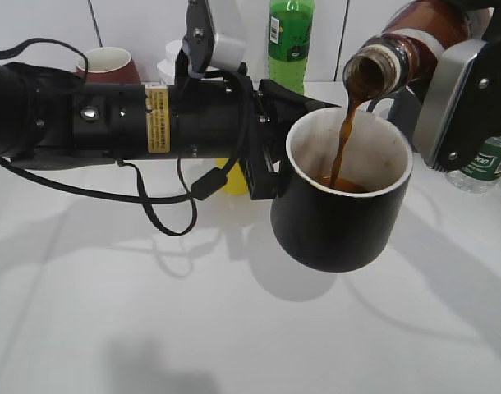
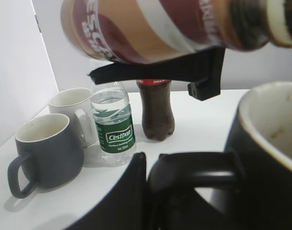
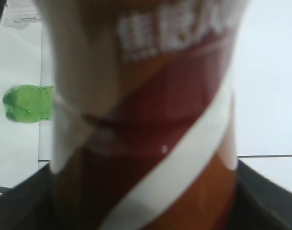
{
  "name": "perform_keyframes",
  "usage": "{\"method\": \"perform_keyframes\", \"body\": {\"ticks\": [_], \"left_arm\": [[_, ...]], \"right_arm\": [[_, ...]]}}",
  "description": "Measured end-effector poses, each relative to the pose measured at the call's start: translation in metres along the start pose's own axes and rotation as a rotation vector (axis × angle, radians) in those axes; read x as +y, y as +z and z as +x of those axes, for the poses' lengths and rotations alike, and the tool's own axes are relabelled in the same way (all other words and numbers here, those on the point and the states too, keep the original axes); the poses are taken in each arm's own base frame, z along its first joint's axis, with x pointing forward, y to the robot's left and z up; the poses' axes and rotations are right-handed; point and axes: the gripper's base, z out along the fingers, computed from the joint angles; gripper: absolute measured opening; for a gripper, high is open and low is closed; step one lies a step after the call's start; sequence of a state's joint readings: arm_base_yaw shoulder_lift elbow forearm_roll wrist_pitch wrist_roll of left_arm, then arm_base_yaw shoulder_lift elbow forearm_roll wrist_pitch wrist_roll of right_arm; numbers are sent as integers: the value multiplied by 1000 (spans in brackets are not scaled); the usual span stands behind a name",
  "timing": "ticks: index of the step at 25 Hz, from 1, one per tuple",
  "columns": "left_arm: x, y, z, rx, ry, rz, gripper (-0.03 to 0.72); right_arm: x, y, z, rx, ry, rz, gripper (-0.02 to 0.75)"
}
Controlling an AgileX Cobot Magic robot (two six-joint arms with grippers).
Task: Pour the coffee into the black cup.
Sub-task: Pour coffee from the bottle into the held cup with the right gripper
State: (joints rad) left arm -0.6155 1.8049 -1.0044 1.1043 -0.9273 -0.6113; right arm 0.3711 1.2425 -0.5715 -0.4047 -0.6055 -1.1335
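Note:
My left gripper (image 1: 263, 168) is shut on the handle of the black cup (image 1: 341, 222) and holds it above the table. In the left wrist view the handle (image 2: 194, 175) sits between my jaws and the cup's off-white inside (image 2: 275, 129) shows at right. My right gripper (image 1: 448, 90) is shut on the brown coffee bottle (image 1: 406, 45), tilted with its open mouth over the cup. A stream of coffee (image 1: 342, 144) runs into the cup, where brown liquid pools. The bottle fills the right wrist view (image 3: 146, 120) and spans the top of the left wrist view (image 2: 151, 28).
A tall green bottle (image 1: 290, 41), a maroon mug (image 1: 109, 64) and a yellow cup (image 1: 234, 176) stand behind my left arm. A dark grey mug (image 2: 43, 153), a white mug (image 2: 72, 110), a Cestbon water bottle (image 2: 112, 127) and a cola bottle (image 2: 155, 108) stand at the right end.

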Motion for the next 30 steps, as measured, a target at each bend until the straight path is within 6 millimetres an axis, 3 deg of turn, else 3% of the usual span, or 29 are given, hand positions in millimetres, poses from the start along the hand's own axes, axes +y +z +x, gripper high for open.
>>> {"method": "perform_keyframes", "body": {"ticks": [30], "left_arm": [[4,0,5,55,-6,-41,35]], "right_arm": [[0,0,0,0,-4,1,528]]}}
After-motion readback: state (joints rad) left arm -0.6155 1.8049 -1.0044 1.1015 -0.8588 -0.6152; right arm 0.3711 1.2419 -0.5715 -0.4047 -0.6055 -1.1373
